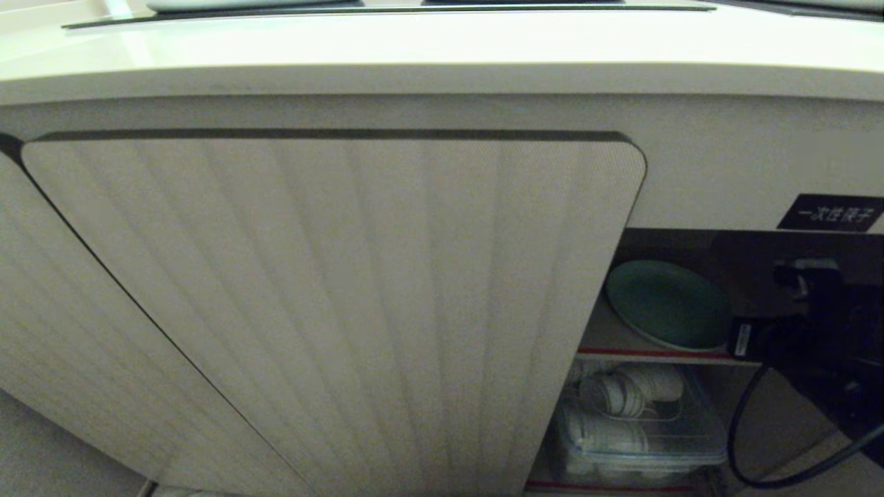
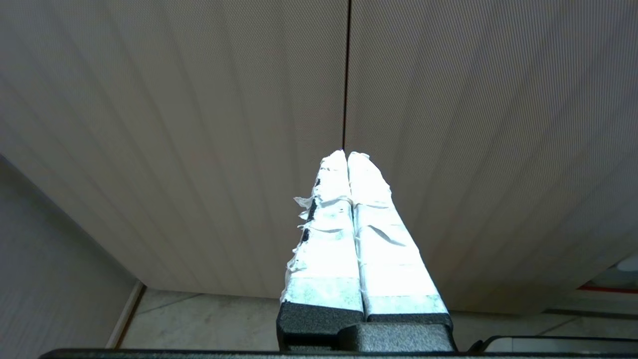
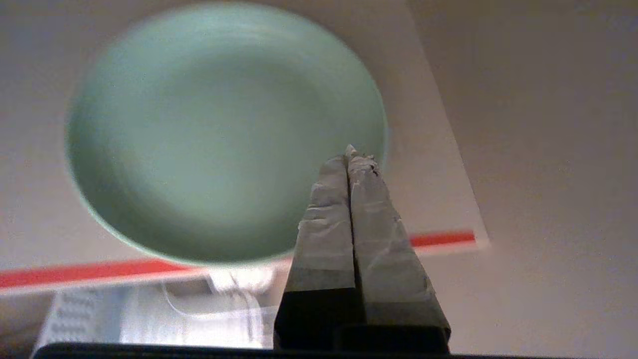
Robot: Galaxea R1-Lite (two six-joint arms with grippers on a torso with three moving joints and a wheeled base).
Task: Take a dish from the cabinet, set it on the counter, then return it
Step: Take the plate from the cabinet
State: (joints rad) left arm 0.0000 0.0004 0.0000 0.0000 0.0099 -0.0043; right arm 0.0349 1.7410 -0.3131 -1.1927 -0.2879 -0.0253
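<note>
I see a black label with white writing; my right gripper, pinched shut and empty, is by the green dish on the cabinet shelf

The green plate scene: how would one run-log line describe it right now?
right hand: shut, empty, in front of dish | dish: on cabinet shelf | left hand: shut, facing closed doors | counter: dish not there

- My fingers wear wrinkled, frayed white tape over black plastic.
- The dish looks smooth, matt green ceramic.
- The cabinet door is ribbed, finely textured, matt beige.
- The counter shines, smooth and cream.
</note>
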